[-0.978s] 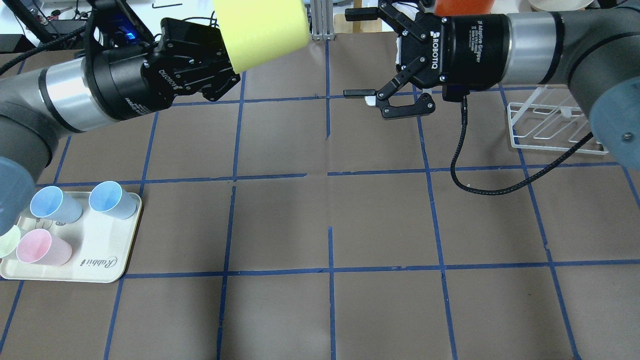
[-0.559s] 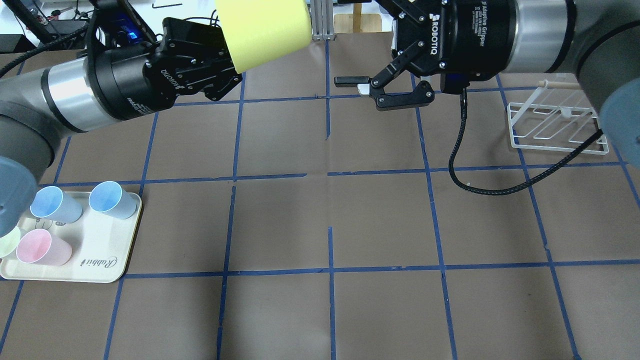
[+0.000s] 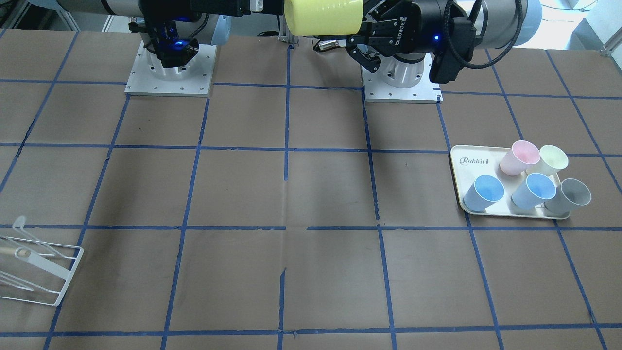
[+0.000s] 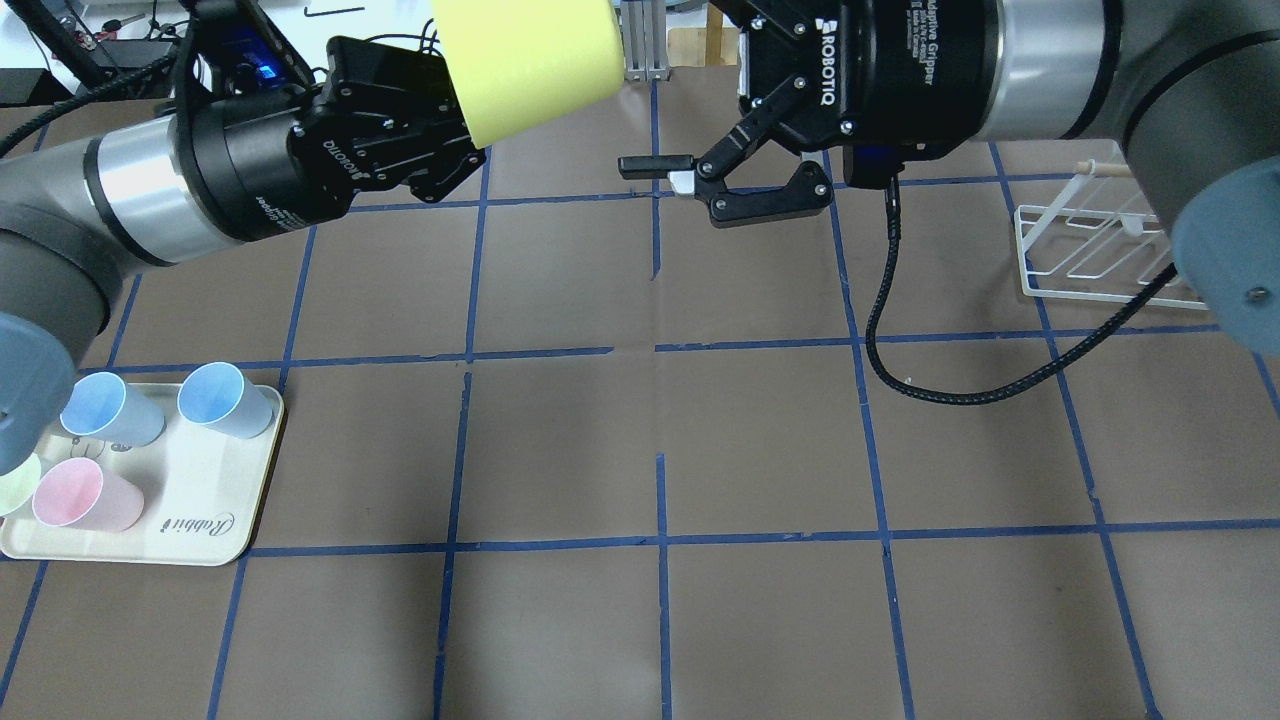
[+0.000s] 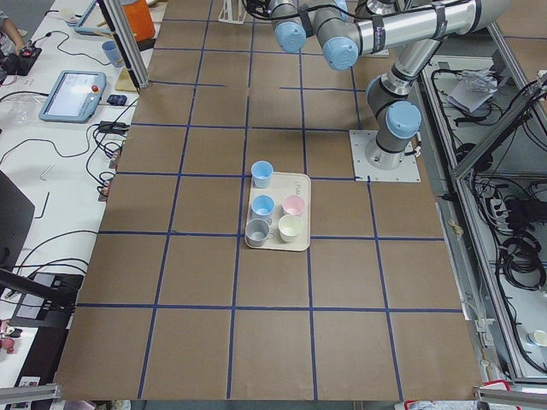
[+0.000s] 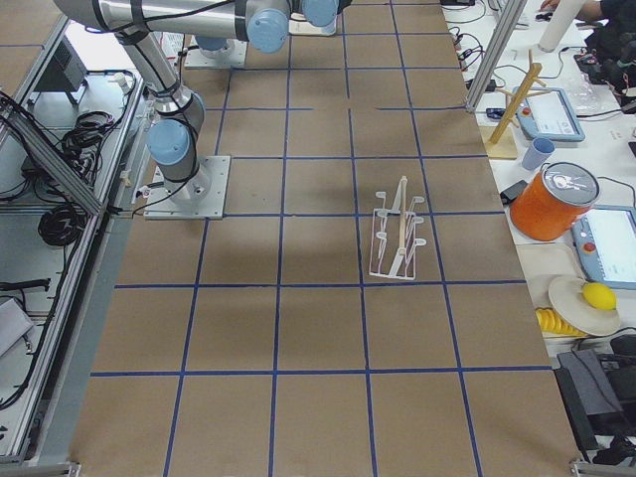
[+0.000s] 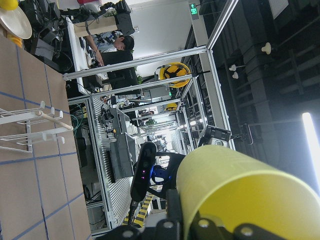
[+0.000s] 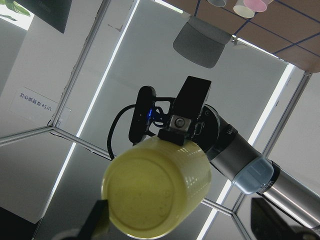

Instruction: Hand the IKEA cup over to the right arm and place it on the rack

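Observation:
The yellow IKEA cup (image 4: 530, 55) is held high above the table's far side, lying sideways in my left gripper (image 4: 462, 125), which is shut on its wide end. It also shows in the front view (image 3: 323, 17) and the left wrist view (image 7: 240, 195). My right gripper (image 4: 636, 90) is open and level with the cup's closed base. Its lower finger (image 4: 655, 165) is just right of the cup and its upper finger is cut off at the frame's top. The right wrist view shows the cup's base (image 8: 155, 195) straight ahead. The white wire rack (image 4: 1100, 240) stands at the table's right.
A cream tray (image 4: 200, 500) at the near left holds pink (image 4: 70, 497), pale green and two blue cups; the front view also shows a grey one (image 3: 573, 194). A black braided cable (image 4: 940, 395) hangs under the right gripper.
My right gripper has moved left towards the cup, still open. My left gripper and the cup have stayed almost still.

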Action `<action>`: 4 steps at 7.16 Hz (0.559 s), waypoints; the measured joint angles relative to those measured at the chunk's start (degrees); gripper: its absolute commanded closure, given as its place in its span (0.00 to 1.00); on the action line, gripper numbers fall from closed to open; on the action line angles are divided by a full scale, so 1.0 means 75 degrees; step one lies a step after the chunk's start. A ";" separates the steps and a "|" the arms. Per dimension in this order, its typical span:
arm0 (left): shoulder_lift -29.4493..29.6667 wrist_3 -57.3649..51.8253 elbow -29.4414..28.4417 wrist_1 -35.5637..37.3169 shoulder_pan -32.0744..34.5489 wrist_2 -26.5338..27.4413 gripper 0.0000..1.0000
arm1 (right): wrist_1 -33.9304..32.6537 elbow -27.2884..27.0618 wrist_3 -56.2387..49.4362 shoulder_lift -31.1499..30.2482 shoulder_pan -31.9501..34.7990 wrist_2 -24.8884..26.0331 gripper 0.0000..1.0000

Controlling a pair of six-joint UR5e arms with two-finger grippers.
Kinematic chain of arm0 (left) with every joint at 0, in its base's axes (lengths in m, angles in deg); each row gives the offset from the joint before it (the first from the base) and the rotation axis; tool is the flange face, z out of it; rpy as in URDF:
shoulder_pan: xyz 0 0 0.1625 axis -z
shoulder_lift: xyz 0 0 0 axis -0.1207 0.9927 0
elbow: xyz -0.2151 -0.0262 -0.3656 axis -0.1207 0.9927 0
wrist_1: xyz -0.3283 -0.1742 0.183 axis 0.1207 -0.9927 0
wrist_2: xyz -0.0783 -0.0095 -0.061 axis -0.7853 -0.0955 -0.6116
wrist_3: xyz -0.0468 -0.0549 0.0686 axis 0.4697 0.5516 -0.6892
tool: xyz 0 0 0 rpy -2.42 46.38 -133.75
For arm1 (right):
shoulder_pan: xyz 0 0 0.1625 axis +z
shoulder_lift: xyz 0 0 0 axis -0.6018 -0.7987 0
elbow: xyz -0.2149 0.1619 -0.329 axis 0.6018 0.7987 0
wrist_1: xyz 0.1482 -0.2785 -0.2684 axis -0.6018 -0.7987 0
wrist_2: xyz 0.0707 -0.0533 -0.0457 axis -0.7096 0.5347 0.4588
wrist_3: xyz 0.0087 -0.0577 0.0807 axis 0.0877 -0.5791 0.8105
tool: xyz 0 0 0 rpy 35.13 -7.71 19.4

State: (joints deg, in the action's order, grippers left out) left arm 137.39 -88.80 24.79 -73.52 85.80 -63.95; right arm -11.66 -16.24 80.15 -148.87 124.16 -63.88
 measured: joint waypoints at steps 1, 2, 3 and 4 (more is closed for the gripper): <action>0.0000 0.0000 0.0002 0.0000 -0.0001 0.0001 1.00 | -0.0455 -0.0007 0.0445 0.0049 0.0018 -0.0011 0.00; -0.0002 0.0000 0.0003 0.0000 -0.0001 0.0001 1.00 | -0.0805 -0.0008 0.0773 0.0106 0.0022 -0.0024 0.00; -0.0003 -0.0001 0.0003 0.0000 0.0002 0.0001 1.00 | -0.0966 -0.0006 0.0923 0.0157 0.0025 -0.0041 0.00; -0.0003 0.0000 0.0003 0.0000 0.0006 0.0001 1.00 | -0.1026 -0.0003 0.0978 0.0215 0.0026 -0.0048 0.00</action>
State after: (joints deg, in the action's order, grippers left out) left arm 137.37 -88.80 24.81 -73.52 85.85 -63.94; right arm -19.35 -16.27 87.49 -147.25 124.36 -64.24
